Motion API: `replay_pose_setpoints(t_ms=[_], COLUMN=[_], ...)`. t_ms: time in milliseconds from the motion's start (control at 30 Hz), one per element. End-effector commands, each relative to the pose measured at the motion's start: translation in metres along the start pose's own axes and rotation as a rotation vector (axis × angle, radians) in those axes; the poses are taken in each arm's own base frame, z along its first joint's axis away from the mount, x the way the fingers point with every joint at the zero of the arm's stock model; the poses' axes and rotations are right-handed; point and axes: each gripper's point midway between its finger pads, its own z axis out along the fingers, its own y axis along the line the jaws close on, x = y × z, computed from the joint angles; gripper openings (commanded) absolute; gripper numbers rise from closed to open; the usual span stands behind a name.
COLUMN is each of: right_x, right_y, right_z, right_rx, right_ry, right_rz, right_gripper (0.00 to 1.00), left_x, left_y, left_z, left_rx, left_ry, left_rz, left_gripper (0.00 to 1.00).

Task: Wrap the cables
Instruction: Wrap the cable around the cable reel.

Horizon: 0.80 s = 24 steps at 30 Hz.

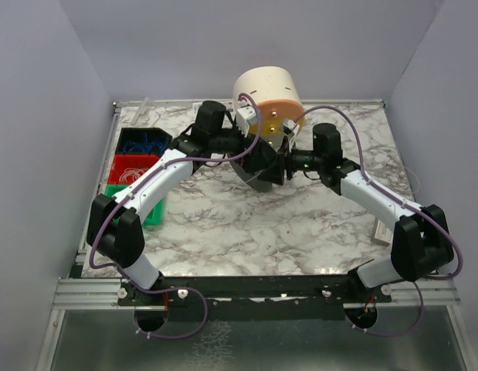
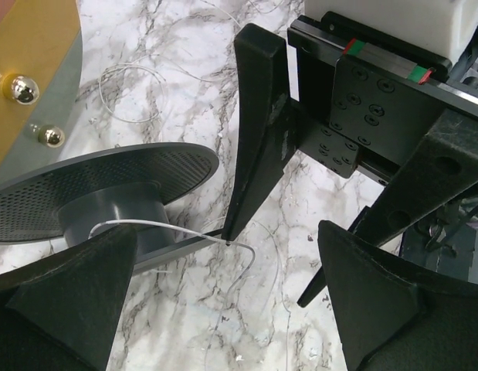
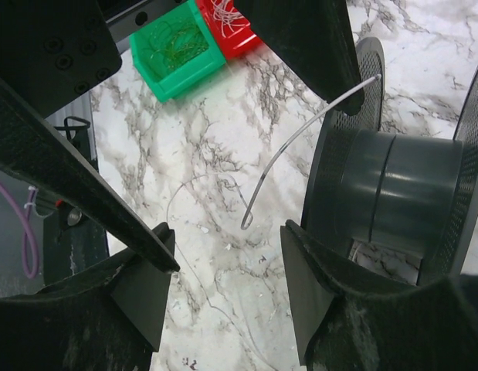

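The dark grey spool (image 1: pixel 258 179) sits mid-table between both grippers. In the left wrist view the spool (image 2: pixel 92 193) is beside my left finger (image 2: pixel 69 301). A pale cable (image 2: pixel 157 226) runs off its hub and curls at the tip of the right arm's finger (image 2: pixel 258 131). My left gripper (image 2: pixel 223 309) is open and empty. In the right wrist view the spool (image 3: pixel 393 193) stands behind my right finger (image 3: pixel 339 286). The cable (image 3: pixel 300 147) hangs with its free end above the table between the fingers. My right gripper (image 3: pixel 227 286) is open and empty.
A cream and orange cylinder (image 1: pixel 268 100) stands behind the spool. Blue (image 1: pixel 142 141), red (image 1: pixel 130 166) and green (image 3: pixel 177 46) bins of wires sit at the left. Loose thin strands (image 2: pixel 123 93) lie on the marble table (image 1: pixel 246 232).
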Motion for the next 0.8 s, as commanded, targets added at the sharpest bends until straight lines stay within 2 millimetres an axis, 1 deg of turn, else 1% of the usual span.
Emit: replay_pose_setpoints(t_ms=[0, 200, 300, 400, 433, 467, 533, 567, 600, 700, 767], right_x=[-0.042, -0.047, -0.048, -0.048, -0.048, -0.048, -0.048, -0.048, -0.049, -0.048, -0.046], right_y=[-0.001, 0.004, 0.002, -0.001, -0.002, -0.002, -0.002, -0.003, -0.006, -0.018, -0.020], right_z=[0.002, 0.005, 0.008, 0.011, 0.012, 0.012, 0.012, 0.012, 0.010, 0.002, -0.005], right_rx=[-0.001, -0.043, -0.046, -0.044, -0.047, -0.050, -0.056, -0.054, -0.042, 0.021, 0.030], right_ry=[-0.103, -0.115, -0.123, -0.120, -0.118, -0.117, -0.115, -0.115, -0.115, -0.108, -0.104], right_rz=[-0.074, -0.060, -0.040, -0.025, -0.024, -0.023, -0.022, -0.020, -0.014, 0.021, 0.030], right_gripper=[0.59, 0.56, 0.55, 0.50, 0.46, 0.39, 0.16, 0.07, 0.01, 0.00, 0.00], left_x=[0.009, 0.009, 0.009, 0.010, 0.010, 0.011, 0.011, 0.011, 0.011, 0.013, 0.013], left_y=[-0.018, -0.018, -0.018, -0.018, -0.018, -0.019, -0.019, -0.020, -0.020, -0.023, -0.025], left_z=[0.005, 0.005, 0.005, 0.006, 0.005, 0.005, 0.006, 0.005, 0.004, 0.001, -0.001], left_rx=[0.091, 0.091, 0.093, 0.096, 0.099, 0.103, 0.105, 0.105, 0.105, 0.110, 0.113], left_ry=[0.025, 0.025, 0.023, 0.027, 0.027, 0.027, 0.028, 0.028, 0.029, 0.038, 0.041], left_rz=[-0.028, -0.027, -0.027, -0.029, -0.030, -0.030, -0.031, -0.032, -0.032, -0.017, 0.000], left_gripper=[0.99, 0.99, 0.99, 0.99, 0.99, 0.99, 0.99, 0.99, 0.99, 0.99, 0.99])
